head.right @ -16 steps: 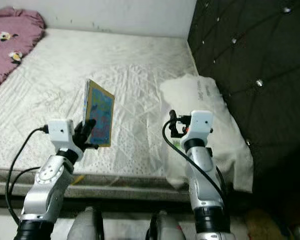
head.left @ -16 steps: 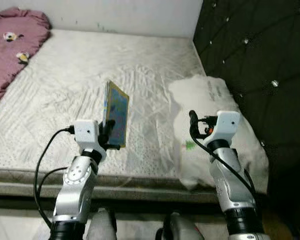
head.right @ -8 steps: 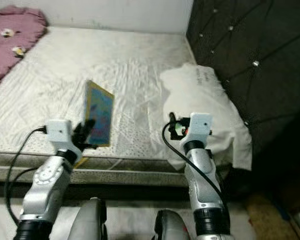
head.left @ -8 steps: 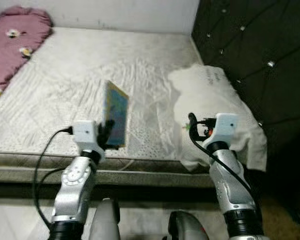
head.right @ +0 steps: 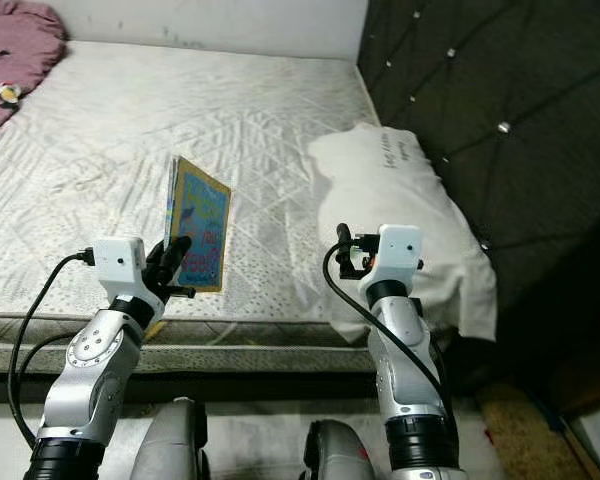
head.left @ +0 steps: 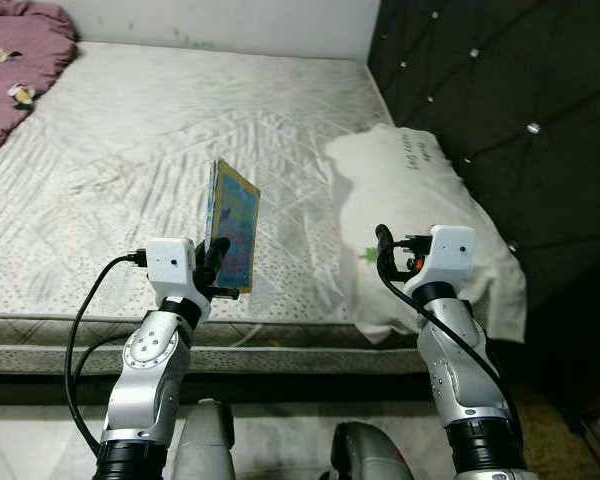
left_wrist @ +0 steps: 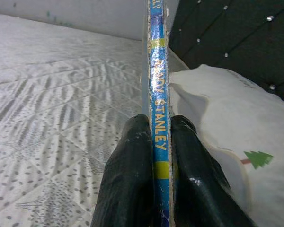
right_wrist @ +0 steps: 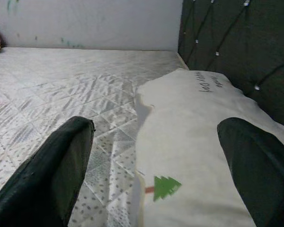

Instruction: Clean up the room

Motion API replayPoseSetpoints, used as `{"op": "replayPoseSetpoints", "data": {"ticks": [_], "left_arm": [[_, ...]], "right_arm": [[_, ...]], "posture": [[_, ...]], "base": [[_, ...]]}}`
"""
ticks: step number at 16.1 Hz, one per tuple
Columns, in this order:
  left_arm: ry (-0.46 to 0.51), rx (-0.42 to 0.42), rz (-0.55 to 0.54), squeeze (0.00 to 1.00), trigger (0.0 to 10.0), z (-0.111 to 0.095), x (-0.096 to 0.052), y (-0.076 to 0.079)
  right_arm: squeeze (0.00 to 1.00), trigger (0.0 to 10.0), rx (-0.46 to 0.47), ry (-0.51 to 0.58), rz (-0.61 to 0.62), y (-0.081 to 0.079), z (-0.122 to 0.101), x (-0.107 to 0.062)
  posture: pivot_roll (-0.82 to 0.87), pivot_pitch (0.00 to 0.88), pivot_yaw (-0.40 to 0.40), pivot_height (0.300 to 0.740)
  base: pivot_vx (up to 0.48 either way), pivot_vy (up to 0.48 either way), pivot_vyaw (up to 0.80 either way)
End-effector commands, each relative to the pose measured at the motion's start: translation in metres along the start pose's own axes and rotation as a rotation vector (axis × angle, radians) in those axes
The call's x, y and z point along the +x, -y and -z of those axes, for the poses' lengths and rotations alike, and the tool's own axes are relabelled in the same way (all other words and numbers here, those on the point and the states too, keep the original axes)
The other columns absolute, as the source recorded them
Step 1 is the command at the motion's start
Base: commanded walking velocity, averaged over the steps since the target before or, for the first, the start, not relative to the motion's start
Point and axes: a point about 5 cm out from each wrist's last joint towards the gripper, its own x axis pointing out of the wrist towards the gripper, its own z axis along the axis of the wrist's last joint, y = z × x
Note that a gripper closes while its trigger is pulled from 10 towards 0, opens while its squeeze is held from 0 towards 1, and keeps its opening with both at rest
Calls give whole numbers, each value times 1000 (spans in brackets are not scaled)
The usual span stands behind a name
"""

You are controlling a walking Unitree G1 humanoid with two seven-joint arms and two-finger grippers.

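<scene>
The left gripper [left_wrist: 154, 189] is squeezing a thin, stiff, light picture book [head.left: 232, 238] by its spine, near the lower end, upright above the mattress [head.left: 130, 150], while the right gripper [right_wrist: 151, 175] is hanging wide open over the white pillow [head.left: 420, 220].

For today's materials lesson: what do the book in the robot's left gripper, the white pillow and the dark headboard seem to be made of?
Book: glossy printed card or paper; its spine shines between the left gripper fingers.
Pillow: soft matte woven fabric, creased and sagging.
Headboard: probably padded leatherette or cloth, dark, tufted with shiny studs.
</scene>
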Motion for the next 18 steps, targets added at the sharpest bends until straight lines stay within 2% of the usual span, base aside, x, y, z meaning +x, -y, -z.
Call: {"op": "replayPoseSetpoints", "data": {"ticks": [1, 7, 14, 18], "left_arm": [[59, -3, 23, 0, 10000, -12, 3, 4], [61, -13, 28, 0, 10000, -12, 5, 6], [61, -18, 32, 0, 10000, -12, 5, 7], [52, -29, 14, 0, 10000, -10, 7, 8]], "right_arm": [[0, 10000, -7, 18, 3, 3, -6, 1], [0, 10000, -7, 16, 2, 3, -6, 1], [0, 10000, -17, 26, -9, 1, -9, 2], [0, 10000, -21, 25, -14, 2, -9, 2]], "posture": [[-55, 46, -56, 664], [-57, 47, -58, 664], [-56, 45, -61, 664], [-57, 41, -62, 664]], "base": [[311, 0, 0], [330, 0, 0], [462, 0, 0], [159, 0, 0]]}}
